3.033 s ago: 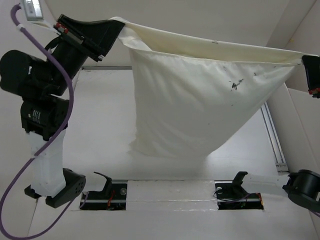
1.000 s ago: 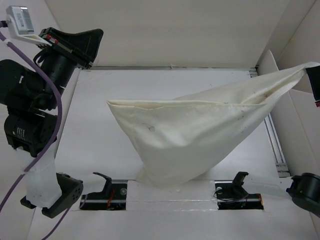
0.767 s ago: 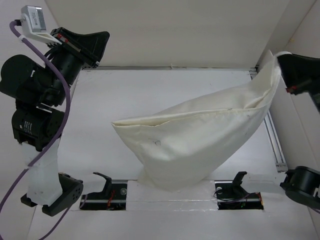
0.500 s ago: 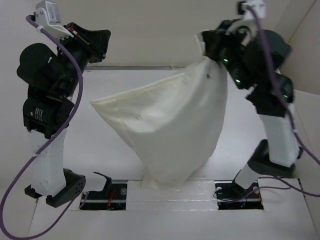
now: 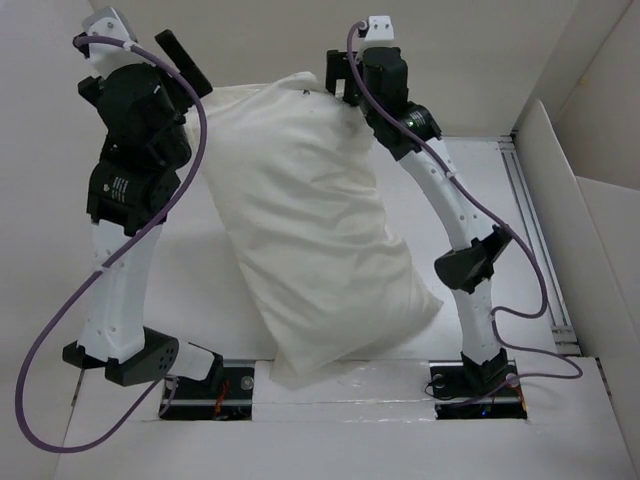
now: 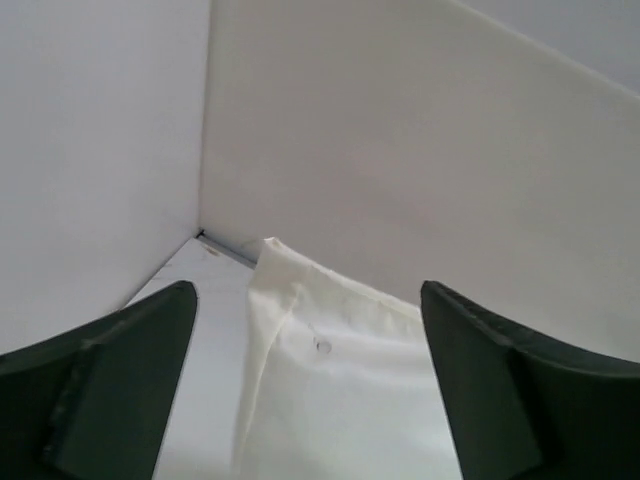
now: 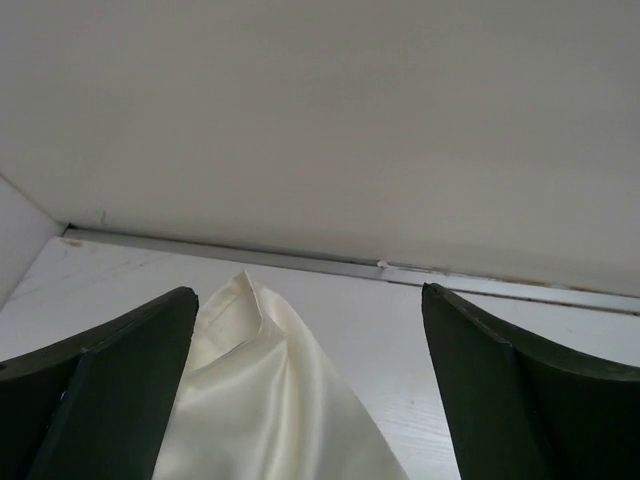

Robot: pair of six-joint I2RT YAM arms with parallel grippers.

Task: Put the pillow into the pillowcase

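Cream, wrinkly fabric pillowcase (image 5: pixel 310 230), plump and swollen along its whole length, slantwise over the white table (image 5: pixel 205 280), its far end in the air. Far end up between the two raised arms, near end down by their bases. Marked with a tiny dark speck close to the far edge. No telling the pillow apart from its cover: only bulk under the cloth. Left black two-finger gripper (image 5: pixel 180 60) lifted high at the far left, just beside the pillowcase's far corner and above it. Seen from the left wrist, left gripper (image 6: pixel 308 290) with fingers (image 6: pixel 110 390) spread wide apart and nothing between them. Below and ahead of that gap, well clear of both fingers, a seamed cream corner (image 6: pixel 340 400) with a small round mark, in the air above the table near the angle of two white walls. Right black two-finger gripper (image 5: pixel 335 78) raised likewise, over the far edge of the pillowcase on its right side, overlapping the cloth in the overhead view. From the right wrist, right gripper (image 7: pixel 308 292) also parted wide, fingers (image 7: pixel 110 390) gripping nothing. Beneath it and ahead, a pointed cream tip (image 7: pixel 260 400) sitting nearer the finger on the view's left side, not touching it, short of the metal strip at the foot of the back wall. Neither gripper in contact with the fabric as far as the wrist views show.
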